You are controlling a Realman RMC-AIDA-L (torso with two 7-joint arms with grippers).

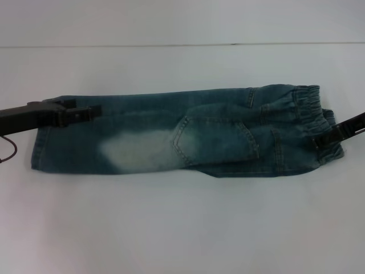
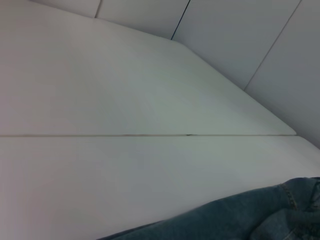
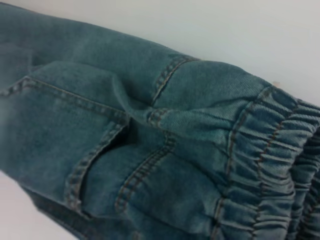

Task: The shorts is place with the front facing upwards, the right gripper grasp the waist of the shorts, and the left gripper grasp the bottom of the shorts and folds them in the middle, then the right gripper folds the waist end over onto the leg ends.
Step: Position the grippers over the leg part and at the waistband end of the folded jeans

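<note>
The blue denim shorts (image 1: 188, 137) lie flat on the white table (image 1: 182, 228), folded lengthwise, with the elastic waist (image 1: 308, 108) to the right and the leg ends (image 1: 45, 142) to the left. My left gripper (image 1: 85, 112) hovers above the far corner of the leg end. My right gripper (image 1: 322, 140) sits on the waist end near its front corner. The right wrist view is filled with the gathered waistband (image 3: 265, 165) and a pocket seam (image 3: 95, 155). In the left wrist view only a strip of denim (image 2: 240, 220) shows.
A seam line (image 1: 171, 45) crosses the white table behind the shorts. Bare tabletop lies in front of the shorts and behind them. A cable loop (image 1: 8, 151) hangs under the left arm at the left edge.
</note>
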